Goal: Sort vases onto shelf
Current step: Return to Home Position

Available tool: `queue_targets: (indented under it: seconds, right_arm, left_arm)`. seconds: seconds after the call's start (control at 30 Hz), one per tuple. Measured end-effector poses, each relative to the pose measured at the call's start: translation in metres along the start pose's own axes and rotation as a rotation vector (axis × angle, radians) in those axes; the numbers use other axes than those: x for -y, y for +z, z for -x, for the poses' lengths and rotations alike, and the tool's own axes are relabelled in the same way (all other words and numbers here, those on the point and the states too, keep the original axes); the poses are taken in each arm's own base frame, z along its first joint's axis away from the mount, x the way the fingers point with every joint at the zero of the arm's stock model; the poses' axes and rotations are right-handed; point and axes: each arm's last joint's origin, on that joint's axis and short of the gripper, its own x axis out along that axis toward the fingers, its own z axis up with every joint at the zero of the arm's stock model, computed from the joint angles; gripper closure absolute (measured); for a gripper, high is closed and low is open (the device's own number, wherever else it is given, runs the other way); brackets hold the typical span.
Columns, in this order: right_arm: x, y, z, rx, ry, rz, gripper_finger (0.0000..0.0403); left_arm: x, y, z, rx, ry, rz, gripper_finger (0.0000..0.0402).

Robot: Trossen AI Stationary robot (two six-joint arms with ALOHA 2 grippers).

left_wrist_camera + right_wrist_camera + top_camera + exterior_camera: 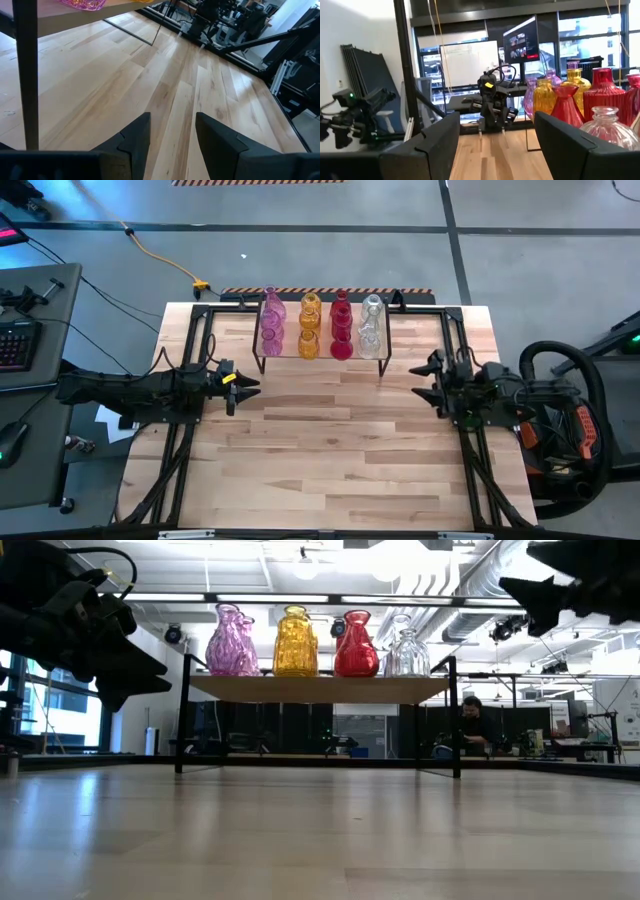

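Four lines stand on the shelf [291,340]: pink vases [271,325], yellow vases [310,327], red vases [341,327] and clear vases [371,327]. Each line runs from the shelf's front to its back, and I can see no glass lying off the shelf.

My left gripper [250,385] hangs off the shelf's left front corner and my right gripper [420,392] off its right front corner. Both are apart from it, with fingers spread and nothing held. I judge the sorting done, with only the pull-back to rest remaining.

What could spoil it: the left wrist view puts a shelf leg [25,90] close beside my left fingers [135,140]. A swing toward the shelf could clip that leg, and the jolt would rattle glass packed this tightly.

The high view shows the depth of every line. The low view shows mostly the front vases, yet proves they stand upright, and it catches a person [471,718] far behind the shelf.
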Motion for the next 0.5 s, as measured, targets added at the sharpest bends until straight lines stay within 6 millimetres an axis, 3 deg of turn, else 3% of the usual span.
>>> queue_targets:
  seconds: [0.5]
  right_arm:
    - [0.004, -0.030, 0.002, -0.215, -0.053, -0.035, 0.0160]
  left_arm:
    - [0.000, 0.000, 0.000, 0.000, 0.000, 0.000, 0.0254]
